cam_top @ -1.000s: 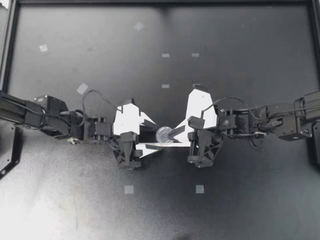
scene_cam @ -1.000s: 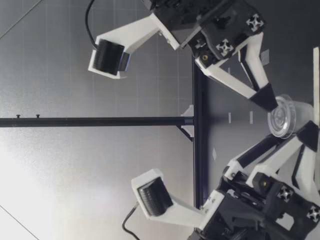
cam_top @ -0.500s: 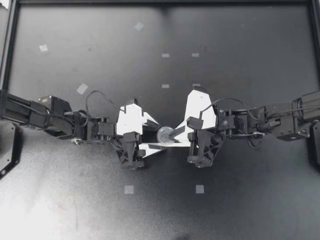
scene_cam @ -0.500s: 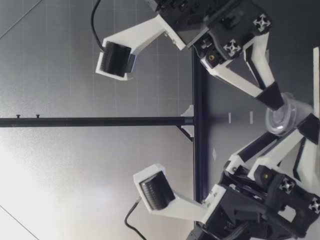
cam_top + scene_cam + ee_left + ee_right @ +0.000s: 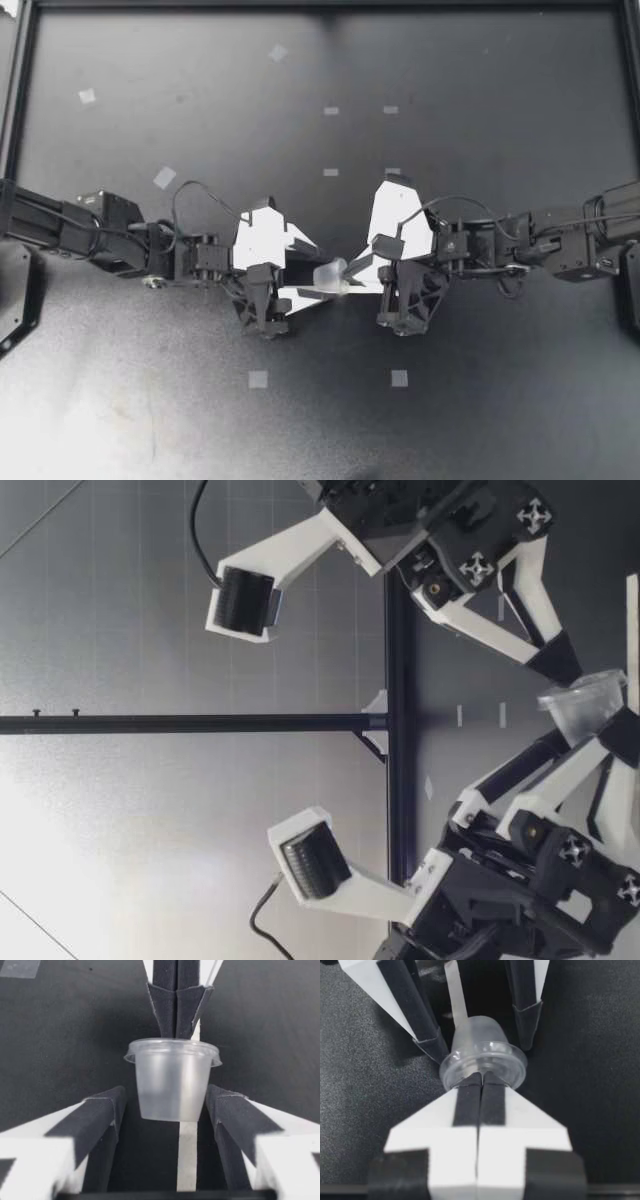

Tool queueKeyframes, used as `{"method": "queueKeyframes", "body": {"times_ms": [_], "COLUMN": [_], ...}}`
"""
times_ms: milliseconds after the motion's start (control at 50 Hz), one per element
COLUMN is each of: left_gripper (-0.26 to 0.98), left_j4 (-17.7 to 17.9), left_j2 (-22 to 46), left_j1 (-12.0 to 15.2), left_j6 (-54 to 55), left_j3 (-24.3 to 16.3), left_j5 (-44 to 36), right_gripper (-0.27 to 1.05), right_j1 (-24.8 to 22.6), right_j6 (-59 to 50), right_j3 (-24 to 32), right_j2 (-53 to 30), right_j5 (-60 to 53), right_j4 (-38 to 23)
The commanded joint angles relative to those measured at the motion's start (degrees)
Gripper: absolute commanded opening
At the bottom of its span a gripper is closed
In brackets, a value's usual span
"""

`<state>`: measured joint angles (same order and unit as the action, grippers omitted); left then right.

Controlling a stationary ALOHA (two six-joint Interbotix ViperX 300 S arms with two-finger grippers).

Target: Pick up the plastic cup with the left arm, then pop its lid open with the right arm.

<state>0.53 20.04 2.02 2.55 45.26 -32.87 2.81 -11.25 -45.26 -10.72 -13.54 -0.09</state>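
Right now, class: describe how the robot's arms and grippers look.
Black jointed arms with looping black cables. The left gripper and right gripper have white angular bodies, white fingers ending in black pads, and small white cross marks on black blocks.

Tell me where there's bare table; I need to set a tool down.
Crowded: the middle, where my left gripper and right gripper meet at the cup. Free: the wide stretch of table around the scattered tape marks, and on the grippers' other side the strip around two tape squares.
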Motion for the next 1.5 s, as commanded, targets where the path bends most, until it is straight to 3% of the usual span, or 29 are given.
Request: {"method": "queueKeyframes", "body": {"times_ms": [0,220,460,600,760,860,960,1060,1120,1320,1480], "left_gripper": [0.59,0.56,0.31,0.24,0.23,0.23,0.23,0.23,0.23,0.23,0.23], "left_j4": [0.00,0.00,-0.09,-0.18,-0.18,-0.09,-0.18,-0.18,-0.18,-0.18,-0.44], "left_j2": [-0.79,-0.79,-0.79,-1.14,-5.10,-9.84,-14.77,-17.58,-18.19,-17.14,-16.96], "left_j1": [0.26,0.18,0.26,0.26,0.26,0.18,0.18,0.18,0.18,0.18,0.18], "left_j6": [-0.18,-0.18,-0.26,-0.18,-0.26,-1.23,-3.43,-5.27,-5.98,-6.15,-6.06], "left_j3": [-0.97,-1.41,-1.76,-1.58,0.79,3.43,6.68,8.61,8.96,7.65,7.12], "left_j5": [-0.18,1.32,2.37,2.37,1.85,-0.70,-8.35,-14.59,-16.17,-16.44,-16.44], "right_gripper": [-0.13,-0.13,-0.13,-0.13,-0.11,-0.02,0.21,0.61,0.78,0.71,0.71], "right_j1": [0.44,0.44,0.44,0.70,0.62,-1.41,-3.78,-5.19,-5.19,-4.83,-3.52], "right_j6": [0.00,0.00,0.00,-0.44,-4.48,-10.28,-19.16,-32.61,-39.20,-47.37,-47.90], "right_j3": [1.05,0.88,0.79,0.44,-2.64,-6.15,-9.23,-12.83,-14.85,-14.94,-12.92], "right_j2": [0.88,1.14,1.49,3.16,11.43,18.81,24.87,26.63,24.96,10.28,4.92], "right_j5": [-0.18,-0.09,0.09,1.93,9.05,9.40,0.97,-15.73,-25.22,-46.76,-50.36], "right_j4": [-0.09,-0.09,-0.09,0.00,2.55,3.60,4.75,4.92,4.31,4.22,3.78]}}
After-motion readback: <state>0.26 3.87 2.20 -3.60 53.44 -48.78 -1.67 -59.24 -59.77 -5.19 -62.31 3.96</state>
